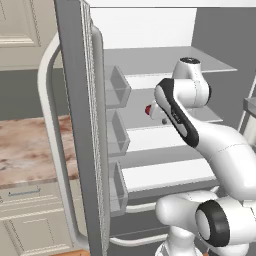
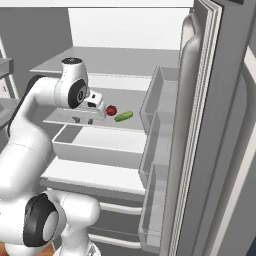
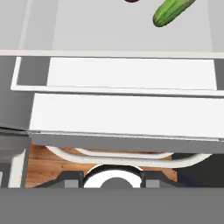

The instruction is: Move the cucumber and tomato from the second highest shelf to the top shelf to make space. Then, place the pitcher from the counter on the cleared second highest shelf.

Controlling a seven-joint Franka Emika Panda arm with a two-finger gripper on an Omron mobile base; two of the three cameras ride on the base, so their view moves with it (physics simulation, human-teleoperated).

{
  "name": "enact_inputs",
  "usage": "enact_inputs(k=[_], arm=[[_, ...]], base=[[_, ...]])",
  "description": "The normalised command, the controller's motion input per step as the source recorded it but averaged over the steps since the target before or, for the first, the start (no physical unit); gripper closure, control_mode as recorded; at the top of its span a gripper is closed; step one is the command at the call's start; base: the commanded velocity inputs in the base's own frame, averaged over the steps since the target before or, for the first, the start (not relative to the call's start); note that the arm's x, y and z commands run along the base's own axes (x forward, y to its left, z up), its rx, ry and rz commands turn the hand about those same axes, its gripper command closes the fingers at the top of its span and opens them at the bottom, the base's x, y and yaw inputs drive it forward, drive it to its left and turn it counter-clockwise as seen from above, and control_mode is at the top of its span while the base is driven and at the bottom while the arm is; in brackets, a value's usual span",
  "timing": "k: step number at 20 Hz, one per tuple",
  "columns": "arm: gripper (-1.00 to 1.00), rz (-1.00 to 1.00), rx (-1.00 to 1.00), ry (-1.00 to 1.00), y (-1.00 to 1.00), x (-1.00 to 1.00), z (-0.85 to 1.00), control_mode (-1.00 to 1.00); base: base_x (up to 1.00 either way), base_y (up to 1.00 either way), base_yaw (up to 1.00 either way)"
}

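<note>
Tomato (image 2: 111,110) and cucumber (image 2: 123,116) lie on the second highest shelf (image 2: 100,123)

Glossy white rounded arm (image 1: 220,150), black joint bands, dark end caps — markings perhaps faint

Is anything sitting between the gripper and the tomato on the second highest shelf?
Nothing visible: the gripper hovers well short of the tomato, with bare second highest shelf between; the cucumber lies to the right of the tomato.
</note>
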Motion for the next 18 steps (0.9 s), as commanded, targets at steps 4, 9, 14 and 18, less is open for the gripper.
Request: enact_inputs(k=[4,9,14,18], arm=[[-1.00,0.00,0.00,-0.03,0.00,-0.26,-0.03,-1.00],[-1.00,-0.13,0.00,-0.15,-0.14,-0.09,-0.44,-1.00],[-1.00,-0.14,0.00,-0.18,-0.29,0.19,-0.49,-1.00],[-1.00,-0.11,-0.01,-0.01,-0.15,0.04,-0.08,-1.00]], base=[[0.00,0.00,0.00],[0.00,0.00,0.00],[0.00,0.00,0.00],[0.00,0.00,0.00]])
